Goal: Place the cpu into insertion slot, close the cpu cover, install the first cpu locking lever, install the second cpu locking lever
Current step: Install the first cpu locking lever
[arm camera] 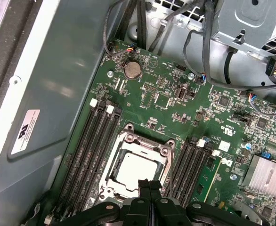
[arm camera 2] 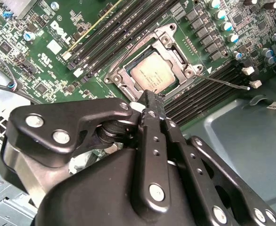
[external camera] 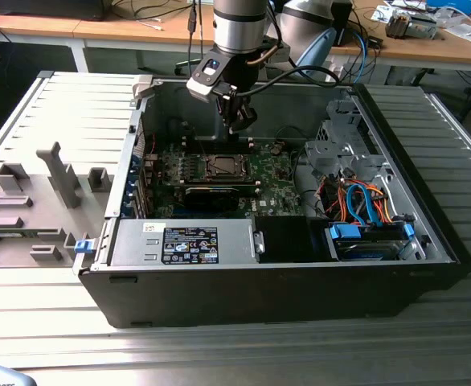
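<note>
You'll find the gripper (arm camera 2: pixel 150 95) poised just over one edge of the insertion slot (external camera: pixel 222 166), its fingers (arm camera: pixel 144 188) pressed together with nothing between them. The cpu (arm camera 2: pixel 153 75) lies flat in that slot, and the cpu cover (arm camera: pixel 145 141) sits lowered around it, framing the silvery top.

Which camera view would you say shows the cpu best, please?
The second wrist view: the cpu sits large, its silvery top almost wholly visible. The first wrist view shows it too, one edge hidden behind the end effector. In the exterior view it is just a small grey square.
</note>
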Action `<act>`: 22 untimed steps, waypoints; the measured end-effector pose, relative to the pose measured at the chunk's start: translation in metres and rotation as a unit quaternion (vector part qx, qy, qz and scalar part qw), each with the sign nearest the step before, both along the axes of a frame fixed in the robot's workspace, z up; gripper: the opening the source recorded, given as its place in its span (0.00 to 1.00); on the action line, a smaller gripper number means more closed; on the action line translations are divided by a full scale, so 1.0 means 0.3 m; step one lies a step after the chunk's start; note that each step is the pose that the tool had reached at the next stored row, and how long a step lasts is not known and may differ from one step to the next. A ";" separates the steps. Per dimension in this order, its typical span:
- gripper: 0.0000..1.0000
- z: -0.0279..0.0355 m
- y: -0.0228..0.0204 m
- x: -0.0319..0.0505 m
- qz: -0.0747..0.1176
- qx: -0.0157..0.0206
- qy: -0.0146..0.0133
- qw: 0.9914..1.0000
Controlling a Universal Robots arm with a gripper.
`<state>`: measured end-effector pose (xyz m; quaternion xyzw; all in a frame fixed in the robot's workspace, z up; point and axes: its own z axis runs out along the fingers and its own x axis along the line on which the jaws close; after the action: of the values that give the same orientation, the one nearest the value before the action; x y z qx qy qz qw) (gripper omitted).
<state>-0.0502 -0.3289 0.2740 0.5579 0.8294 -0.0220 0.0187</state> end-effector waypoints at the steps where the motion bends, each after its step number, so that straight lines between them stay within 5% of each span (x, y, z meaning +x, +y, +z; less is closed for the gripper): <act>1: 0.11 0.000 0.000 0.000 0.001 0.000 0.000 1.000; 22: 0.11 0.000 0.000 0.000 0.020 0.000 0.000 1.000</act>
<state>-0.0502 -0.3289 0.2740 0.5407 0.8407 -0.0216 0.0191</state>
